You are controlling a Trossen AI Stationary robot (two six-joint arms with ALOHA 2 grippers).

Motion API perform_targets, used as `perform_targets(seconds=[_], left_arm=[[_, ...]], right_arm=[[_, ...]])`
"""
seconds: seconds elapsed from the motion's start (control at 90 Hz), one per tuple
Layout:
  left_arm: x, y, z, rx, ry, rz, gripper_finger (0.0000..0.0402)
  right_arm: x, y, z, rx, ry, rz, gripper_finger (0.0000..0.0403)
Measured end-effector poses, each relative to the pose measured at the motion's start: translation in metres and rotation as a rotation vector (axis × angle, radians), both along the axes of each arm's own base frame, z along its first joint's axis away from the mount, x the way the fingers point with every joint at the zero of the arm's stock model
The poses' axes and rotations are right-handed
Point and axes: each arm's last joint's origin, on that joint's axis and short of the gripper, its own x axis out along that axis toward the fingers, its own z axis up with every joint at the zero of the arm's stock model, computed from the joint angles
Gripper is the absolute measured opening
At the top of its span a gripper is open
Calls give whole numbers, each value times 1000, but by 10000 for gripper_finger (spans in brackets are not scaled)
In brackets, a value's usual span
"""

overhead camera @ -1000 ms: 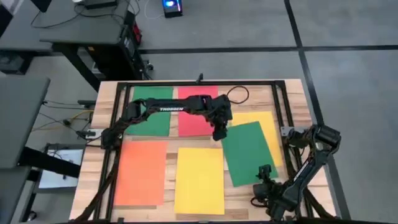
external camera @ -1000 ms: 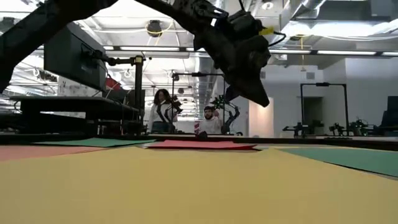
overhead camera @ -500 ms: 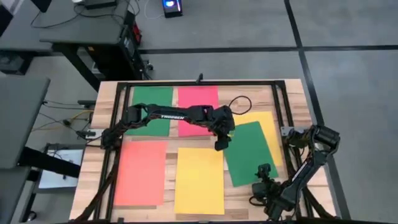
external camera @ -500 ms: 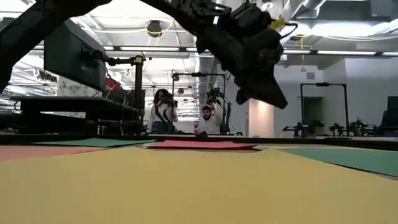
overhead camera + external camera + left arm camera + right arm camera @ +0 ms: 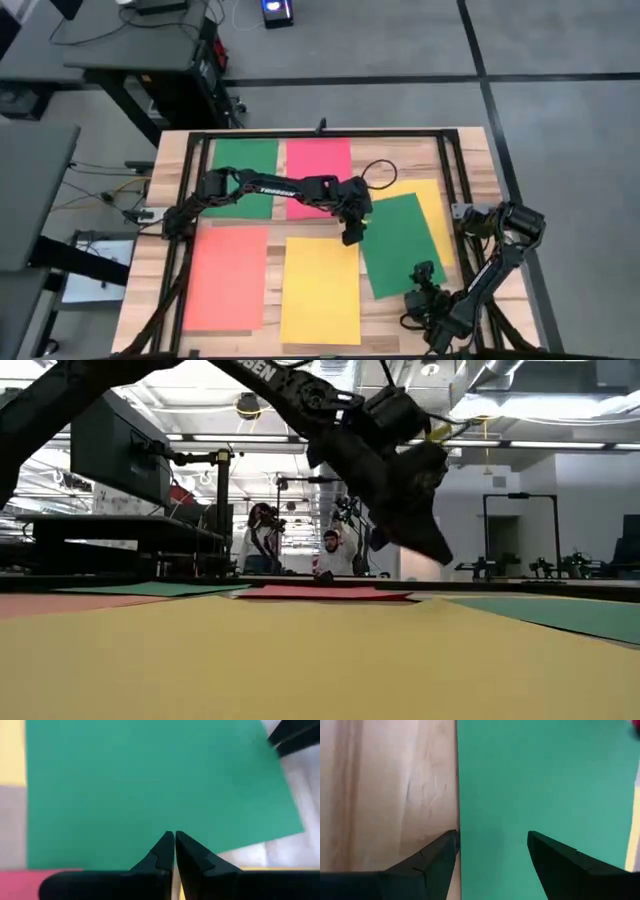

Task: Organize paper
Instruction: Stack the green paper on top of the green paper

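I am hovering my left tool (image 5: 349,238), fingers pinched together, just beside the tilted green sheet (image 5: 402,243), judging it light, floppy, and best gripped at its near edge.

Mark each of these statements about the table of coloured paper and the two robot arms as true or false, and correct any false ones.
1. The left gripper is shut. True.
2. The tilted green sheet overlaps a yellow sheet. True.
3. The right gripper is shut. False: its fingers are apart, at the tilted green sheet's edge.
4. The pink-red sheet lies at the table's near edge. False: it lies at the far side, beside another green sheet.
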Motion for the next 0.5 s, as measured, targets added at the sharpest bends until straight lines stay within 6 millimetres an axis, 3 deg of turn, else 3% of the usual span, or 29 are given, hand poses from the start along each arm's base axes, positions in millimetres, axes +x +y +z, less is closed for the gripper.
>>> perform_targets(seconds=[0.5], left_arm=[[-8,-12,-26,6,17,15,0]], right_arm=[[1,-1,5,-45,-16,-21,235]])
